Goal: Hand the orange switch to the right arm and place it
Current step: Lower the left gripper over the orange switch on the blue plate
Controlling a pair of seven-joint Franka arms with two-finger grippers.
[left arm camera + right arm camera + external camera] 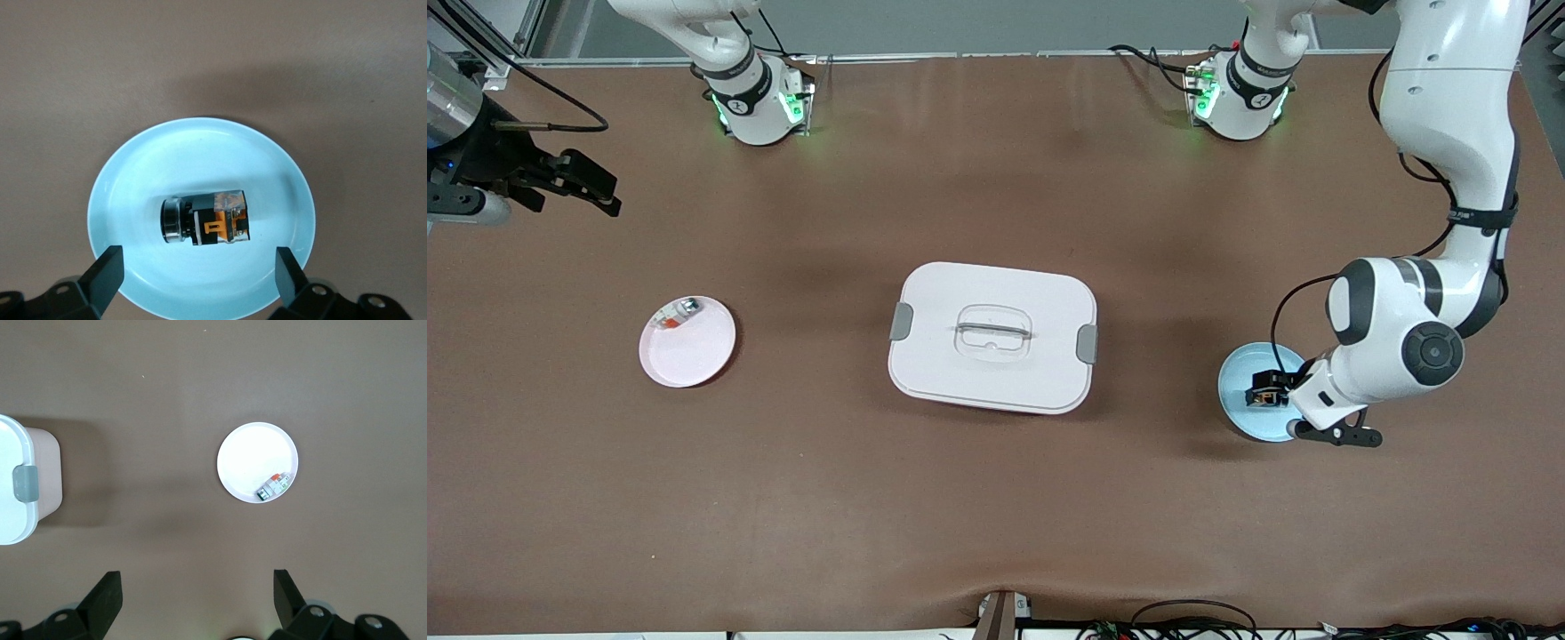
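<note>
- The left gripper [197, 273] hangs over the blue plate [133, 173] at the left arm's end of the table, its fingers [107, 270] spread wide and holding nothing.
- The orange switch [207, 218] lies on its side near the middle of that plate, between the lines of the two fingers but not yet down among them — the tips stand clear of it, touching neither switch nor plate as far as the wrist view shows.
- Step in hand, as I judge it: the approach to the first pick. The switch is not yet grasped, so the handover and the placing are all still to come.
- The next move calls for a straight descent that brings the fingers to either side of the switch's black body, then a close — the part is small and partly round, so an off-centre pinch could roll it.
- The right gripper [591, 187] waits in the air over the right arm's end of the table, fingers released and empty.
- Below its camera sits the white plate [247, 453] with a small red-white-silver piece [275, 485] near its rim.
- A lidded white box [992, 336] stands mid-table between the two plates.
</note>
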